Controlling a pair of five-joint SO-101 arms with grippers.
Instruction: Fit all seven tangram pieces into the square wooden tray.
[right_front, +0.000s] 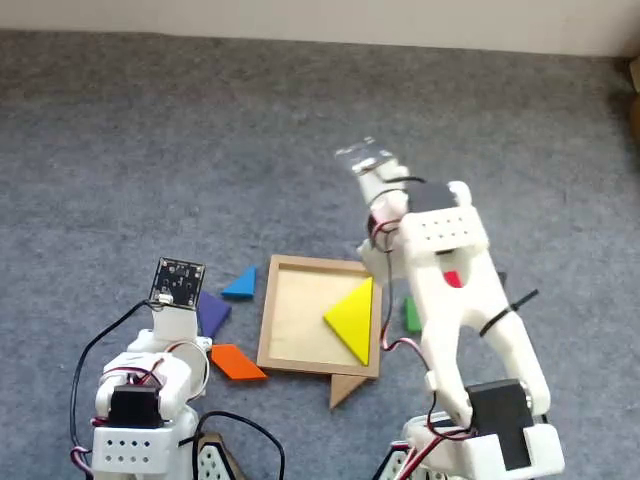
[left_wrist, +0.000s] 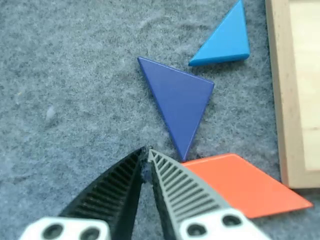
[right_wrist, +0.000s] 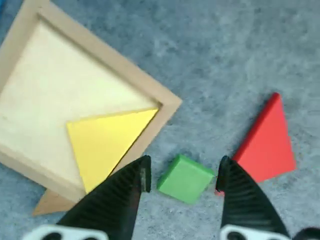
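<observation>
One yellow triangle (right_front: 352, 318) lies inside the wooden tray (right_front: 268, 318) in the high view. Left wrist view: the left gripper (left_wrist: 147, 152), jaws pressed together and empty, sits just beside the dark blue triangle (left_wrist: 177, 102) and the orange parallelogram (left_wrist: 240, 185). Right wrist view: the right gripper (right_wrist: 183, 171) spreads wide astride the green square (right_wrist: 186, 178), with the red triangle (right_wrist: 265, 145) beside it.

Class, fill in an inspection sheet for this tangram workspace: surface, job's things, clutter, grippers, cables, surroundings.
Surface: grey carpet.
Job's things: wooden tray holds yellow triangle; outside lie light blue triangle, dark blue triangle, orange parallelogram, green square, red triangle, tan triangle.
Clutter: nothing seen.
Grippers: left gripper shut, empty, near dark blue triangle; right gripper open, straddling green square.
Cables: black cable loops beside left arm; wires on right arm.
Surroundings: pale strip beyond the carpet.
</observation>
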